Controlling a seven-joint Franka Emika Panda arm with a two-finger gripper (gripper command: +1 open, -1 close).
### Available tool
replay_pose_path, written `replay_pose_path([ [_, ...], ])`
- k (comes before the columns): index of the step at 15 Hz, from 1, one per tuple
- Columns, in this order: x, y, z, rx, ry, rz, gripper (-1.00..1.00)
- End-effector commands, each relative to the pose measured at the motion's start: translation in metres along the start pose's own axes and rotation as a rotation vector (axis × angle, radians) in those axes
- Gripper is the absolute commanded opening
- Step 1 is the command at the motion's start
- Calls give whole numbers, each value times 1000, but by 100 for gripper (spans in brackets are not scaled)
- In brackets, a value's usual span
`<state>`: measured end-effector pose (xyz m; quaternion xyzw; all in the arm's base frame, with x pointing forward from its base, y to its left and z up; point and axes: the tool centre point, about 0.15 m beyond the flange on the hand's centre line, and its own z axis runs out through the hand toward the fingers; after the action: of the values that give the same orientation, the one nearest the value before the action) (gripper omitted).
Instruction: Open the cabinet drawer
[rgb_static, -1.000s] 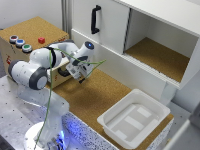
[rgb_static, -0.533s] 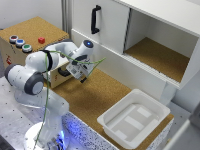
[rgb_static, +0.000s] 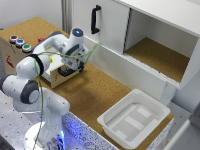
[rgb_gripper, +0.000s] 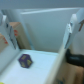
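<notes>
Gripper (rgb_static: 67, 70) sits over the low cork box's (rgb_static: 25, 37) pulled-out drawer; fingers (rgb_gripper: 71, 30) look spread, with no grasp on the handle. Wrist view shows a small purple block (rgb_gripper: 25, 60) inside.

No text, label, brand or number is legible; red marks on the cork-surfaced box (rgb_static: 9, 56) are unreadable

The bench (rgb_static: 95, 92) has a tan cork top. A low cork-surfaced box (rgb_static: 22, 55) with coloured buttons stands near its edge at the exterior view's left. A white plastic tub (rgb_static: 134, 117) sits by the corner at the exterior view's lower right.
</notes>
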<state>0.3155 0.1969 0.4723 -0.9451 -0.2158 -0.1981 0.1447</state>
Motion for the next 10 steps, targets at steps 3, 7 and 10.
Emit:
replay_pose_path([
  [3, 66, -85, 52, 1, -171, -289, 100],
  [7, 88, -107, 110, -7, -324, -589, 100],
  [10, 94, -101, 138, 3, -405, -783, 100],
])
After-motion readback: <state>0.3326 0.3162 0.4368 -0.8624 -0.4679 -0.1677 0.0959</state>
